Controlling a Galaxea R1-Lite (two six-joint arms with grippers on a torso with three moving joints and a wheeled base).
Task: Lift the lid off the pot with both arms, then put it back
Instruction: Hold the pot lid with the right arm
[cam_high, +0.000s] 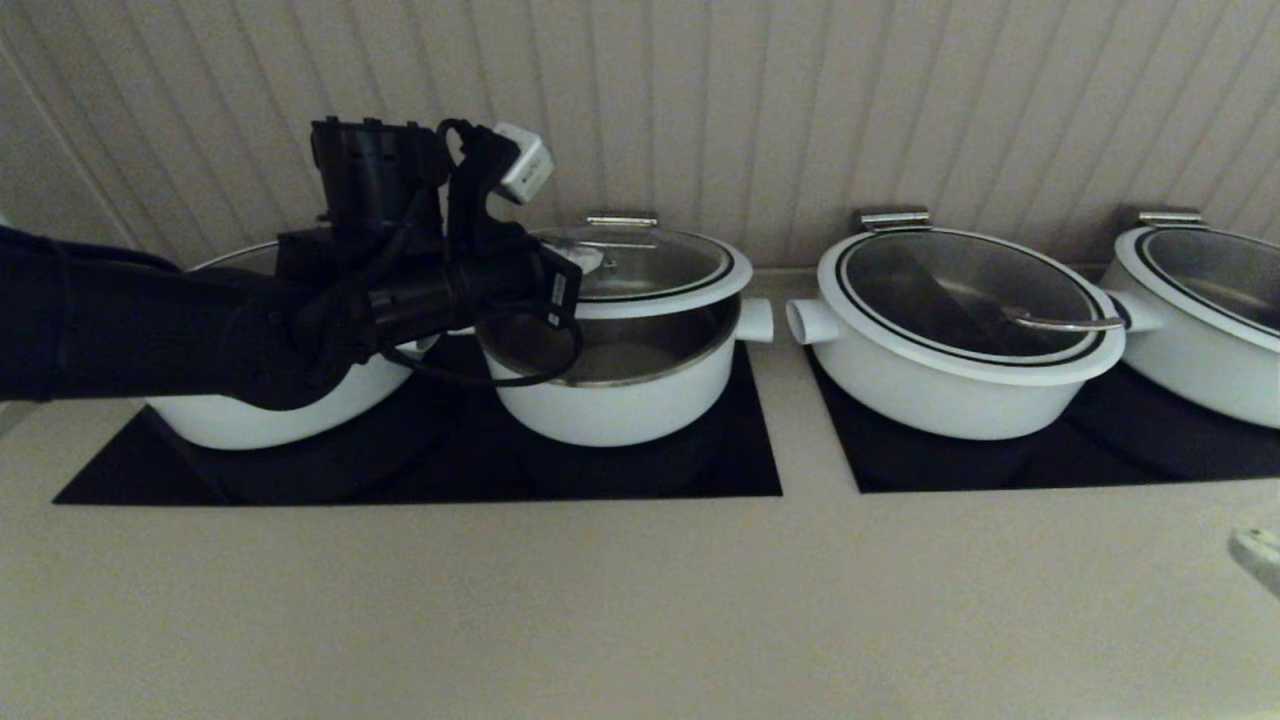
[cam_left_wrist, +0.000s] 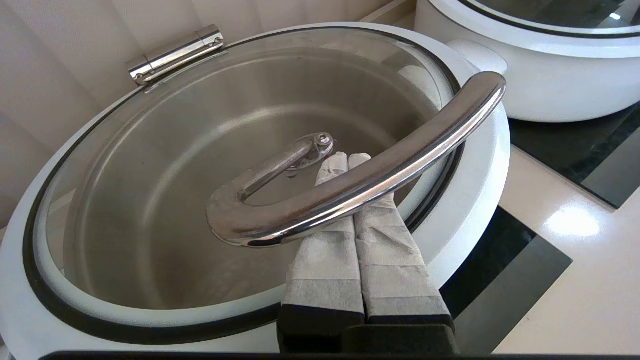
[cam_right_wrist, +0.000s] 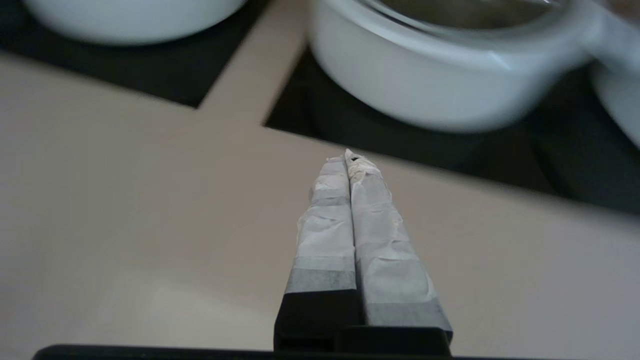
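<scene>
The left pincer (cam_left_wrist: 345, 159), fingers pressed together, is hooked under the curved handle (cam_left_wrist: 360, 185) of the lid (cam_high: 640, 265), tilted open above the pot (cam_high: 620, 375); the right pincer (cam_right_wrist: 346, 159), clenched empty, hovers over the surface (cam_right_wrist: 125, 225)

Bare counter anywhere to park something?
Free: the beige countertop strip in front of both black cooktop panels, and the narrow beige gap between them. Crowded: the panels themselves, filled by white round pots, with the left gripper over one.

Glass lid (cam_left_wrist: 150, 165), glossy steel handle (cam_left_wrist: 370, 170) (polished)
</scene>
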